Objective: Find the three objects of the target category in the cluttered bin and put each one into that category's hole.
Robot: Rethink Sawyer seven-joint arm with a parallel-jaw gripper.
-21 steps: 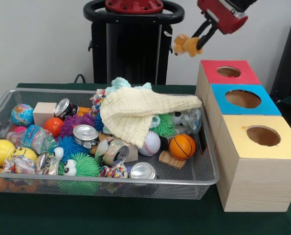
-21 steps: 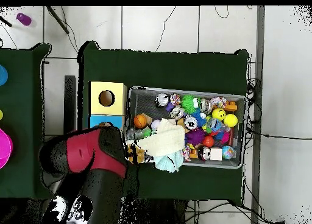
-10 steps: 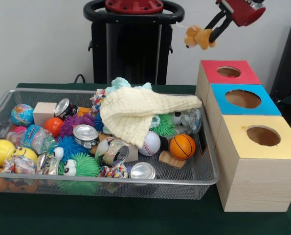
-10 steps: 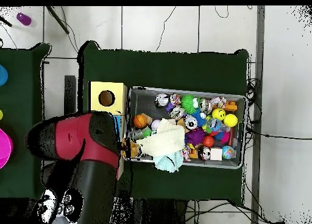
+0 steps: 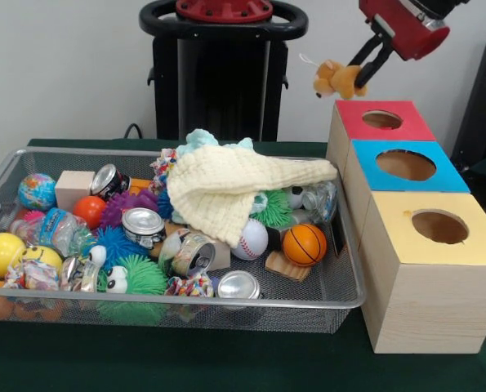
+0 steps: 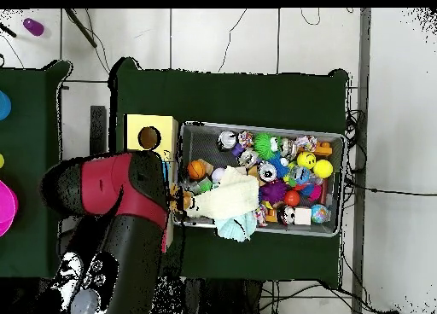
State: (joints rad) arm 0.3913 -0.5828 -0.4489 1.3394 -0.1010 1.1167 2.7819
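Claw [image 5: 358,75] clamped on small plush bear [image 5: 334,79], upper right of frame; best centred over blue box's hole [image 5: 382,119] before release.

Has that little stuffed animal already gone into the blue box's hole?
No, the stuffed animal hangs in the claw, in the air beside the blue box, not in its hole.

three holed boxes [image 5: 406,167], one wire bin [image 5: 341,298], four tin cans [image 5: 142,222]
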